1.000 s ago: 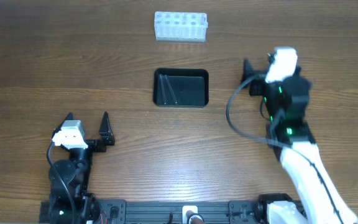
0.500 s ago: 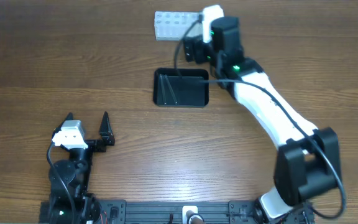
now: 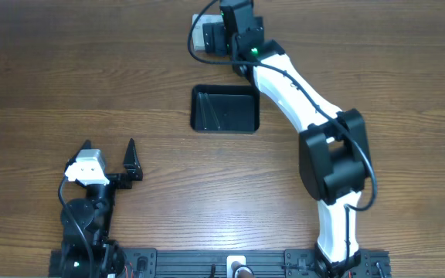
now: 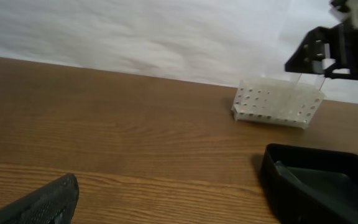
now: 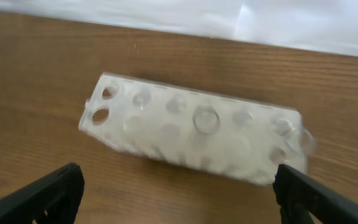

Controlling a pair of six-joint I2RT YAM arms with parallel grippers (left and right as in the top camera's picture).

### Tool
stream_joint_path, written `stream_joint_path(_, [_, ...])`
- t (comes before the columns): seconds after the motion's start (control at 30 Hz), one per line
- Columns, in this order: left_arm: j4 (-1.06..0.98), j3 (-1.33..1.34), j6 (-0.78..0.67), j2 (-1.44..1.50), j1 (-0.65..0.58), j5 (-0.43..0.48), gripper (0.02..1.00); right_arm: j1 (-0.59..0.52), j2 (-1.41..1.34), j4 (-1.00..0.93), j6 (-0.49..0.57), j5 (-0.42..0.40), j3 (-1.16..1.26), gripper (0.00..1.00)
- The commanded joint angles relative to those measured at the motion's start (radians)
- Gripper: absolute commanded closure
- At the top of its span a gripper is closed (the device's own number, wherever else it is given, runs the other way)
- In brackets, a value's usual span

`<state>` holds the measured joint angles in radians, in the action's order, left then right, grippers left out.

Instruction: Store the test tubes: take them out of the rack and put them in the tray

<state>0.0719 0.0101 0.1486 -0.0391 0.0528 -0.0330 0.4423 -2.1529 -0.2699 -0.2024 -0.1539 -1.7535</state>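
Right end effector [image 5: 178,177] spread above rack [image 5: 191,134] at table [image 3: 52,77] edge.

The right arm [image 3: 307,100] stretches far and leftward past the middle, right gripper [image 5: 178,180] jaws spread wide, while the left arm [image 3: 87,208] sits folded near left, left gripper [image 3: 108,148] likewise spread.

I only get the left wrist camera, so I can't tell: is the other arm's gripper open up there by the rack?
Observer: Yes. The right wrist view shows the right gripper open, fingers spread wide, with the rack just ahead of them.
Operator: Are any tubes in the tray?
Observer: The top view shows what look like two clear tubes lying in the left part of the tray.
Operator: And my gripper?
Observer: From above, the left gripper is open, close to its own base, well away from the tray.
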Motion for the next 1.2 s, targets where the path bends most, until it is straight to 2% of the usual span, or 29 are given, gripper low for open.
stream_joint_path(0.03, [0.0,-0.004,-0.018,0.005,-0.006,0.007,0.018,0.011,-0.085,-0.014,-0.049,-0.039,-0.127,0.036])
stream_joint_path(0.57, [0.0,-0.004,-0.018,0.005,-0.006,0.007,0.018,0.01,-0.174,0.008,-0.074,-0.084,-0.195,0.132])
stream_joint_path(0.77, [0.0,-0.004,-0.018,0.005,-0.006,0.007,0.018,0.01,-0.176,0.004,-0.074,-0.129,-0.195,0.237])
stream_joint_path(0.9, [0.0,-0.004,-0.018,0.005,-0.006,0.007,0.02,0.009,-0.18,0.003,-0.073,-0.144,-0.195,0.266])
stream_joint_path(1.2, [0.0,-0.004,-0.018,0.005,-0.006,0.007,0.02,0.009,-0.189,0.001,-0.07,-0.148,-0.195,0.43])
